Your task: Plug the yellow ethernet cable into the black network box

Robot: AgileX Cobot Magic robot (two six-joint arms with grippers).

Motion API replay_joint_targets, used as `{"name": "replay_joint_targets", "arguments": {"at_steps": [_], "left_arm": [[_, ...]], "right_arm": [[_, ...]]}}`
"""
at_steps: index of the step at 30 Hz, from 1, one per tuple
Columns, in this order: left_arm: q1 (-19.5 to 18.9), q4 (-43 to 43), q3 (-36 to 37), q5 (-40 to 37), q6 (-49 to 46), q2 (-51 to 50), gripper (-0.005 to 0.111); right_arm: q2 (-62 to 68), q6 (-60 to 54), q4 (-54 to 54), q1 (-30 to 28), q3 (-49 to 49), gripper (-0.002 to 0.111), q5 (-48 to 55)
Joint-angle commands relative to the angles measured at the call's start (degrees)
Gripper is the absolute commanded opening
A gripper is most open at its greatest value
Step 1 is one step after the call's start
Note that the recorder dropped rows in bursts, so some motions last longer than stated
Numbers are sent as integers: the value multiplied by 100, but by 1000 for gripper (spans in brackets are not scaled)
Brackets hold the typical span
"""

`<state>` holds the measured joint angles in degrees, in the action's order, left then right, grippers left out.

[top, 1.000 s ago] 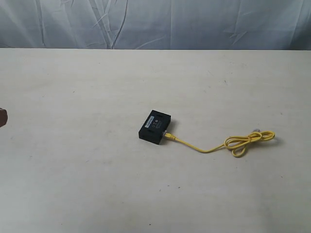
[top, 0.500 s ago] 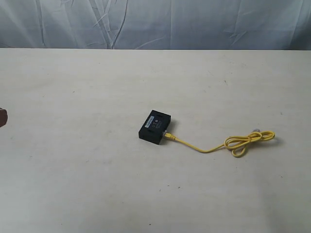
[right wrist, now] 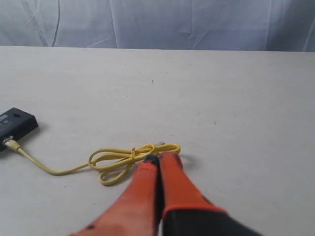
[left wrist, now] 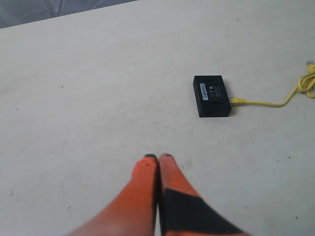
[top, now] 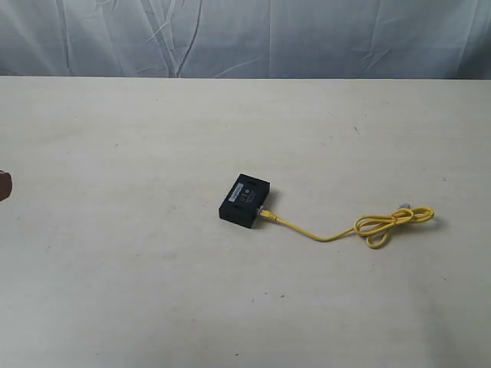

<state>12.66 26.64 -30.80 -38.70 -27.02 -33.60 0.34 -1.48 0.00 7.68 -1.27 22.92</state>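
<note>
The black network box (top: pixel 245 201) lies flat near the table's middle, label up. One plug of the yellow ethernet cable (top: pixel 322 234) sits in the box's right side, and the cord runs right to a bunched loop (top: pixel 393 222). My left gripper (left wrist: pixel 158 157) is shut and empty, well away from the black network box (left wrist: pixel 211 95). The right gripper (right wrist: pixel 158 157) is shut and empty, its tips well up and away from the tied loop of the yellow ethernet cable (right wrist: pixel 129 156). The black network box (right wrist: pixel 15 125) shows at that view's edge. Only the left gripper's tip appears in the exterior view.
The pale table (top: pixel 138 291) runs to a wrinkled grey-blue cloth backdrop (top: pixel 307 38). The tip of my left gripper pokes in at the left edge.
</note>
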Motion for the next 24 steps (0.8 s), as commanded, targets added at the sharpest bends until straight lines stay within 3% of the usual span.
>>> {"name": "replay_joint_targets", "arguments": {"at_steps": [1,24], "left_arm": [[-9,32,-4,55,9,53,0],[-9,32,-4,95,9,53,0]], "right_arm": [[-34,-1,-54,-24,127,0,-230],[-34,-1,31,-541,127,0,-230]]}}
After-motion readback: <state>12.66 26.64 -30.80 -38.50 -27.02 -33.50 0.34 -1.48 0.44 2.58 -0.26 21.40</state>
